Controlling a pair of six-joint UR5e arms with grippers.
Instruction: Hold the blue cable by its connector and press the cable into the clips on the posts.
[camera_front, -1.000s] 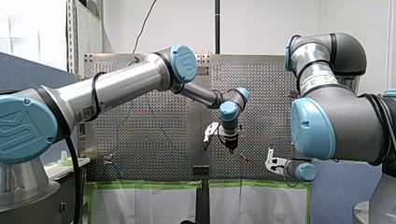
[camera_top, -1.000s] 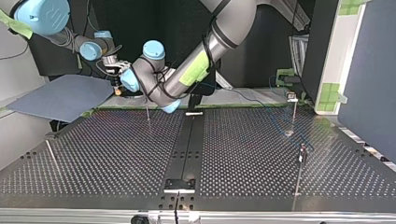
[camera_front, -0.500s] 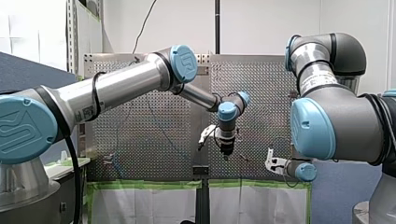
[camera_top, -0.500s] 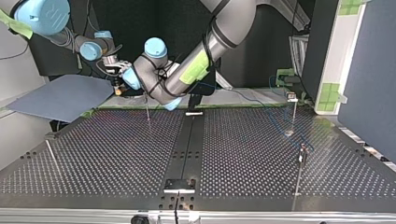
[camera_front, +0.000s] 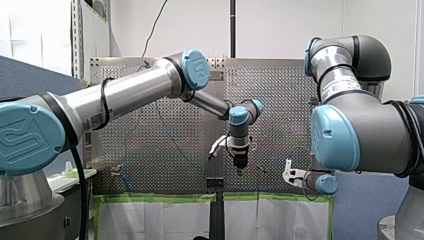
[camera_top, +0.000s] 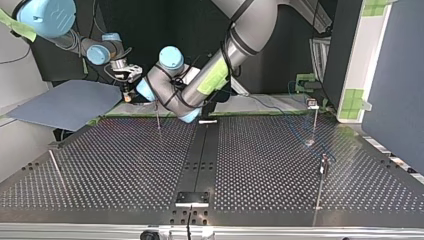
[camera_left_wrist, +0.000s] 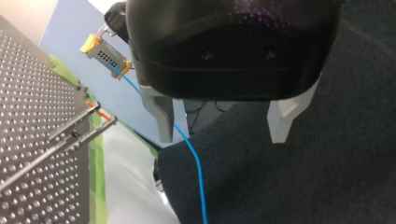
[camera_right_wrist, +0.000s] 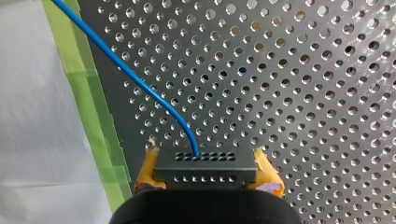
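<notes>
In the right wrist view my right gripper (camera_right_wrist: 208, 179) is shut on the dark multi-pin connector (camera_right_wrist: 205, 167), its yellow pads (camera_right_wrist: 148, 175) clamping both ends. The blue cable (camera_right_wrist: 140, 79) leaves the connector and arcs away over the perforated plate. In the left wrist view my left gripper (camera_left_wrist: 224, 137) is open, its pale fingers (camera_left_wrist: 163, 119) wide apart. The blue cable (camera_left_wrist: 198, 172) runs loose through the gap, close beside one finger. Ahead of it is the connector (camera_left_wrist: 105, 53) in the other gripper. In the front view my left gripper (camera_front: 239, 167) hangs at mid-table, with my right gripper (camera_front: 290, 175) to its right.
Thin posts stand on the perforated table (camera_top: 125, 165): one (camera_top: 158, 117) under the grippers, two (camera_top: 315, 120) (camera_top: 322, 172) at the top view's right, and a leaning rod (camera_top: 55, 167) at its left. Orange-tipped clips (camera_left_wrist: 95, 109) top the posts beside my left gripper. Green tape (camera_right_wrist: 93, 107) edges the plate.
My left arm's wrist has swung toward the front view's left and dropped a little. My right arm, holding the connector, has not moved.
</notes>
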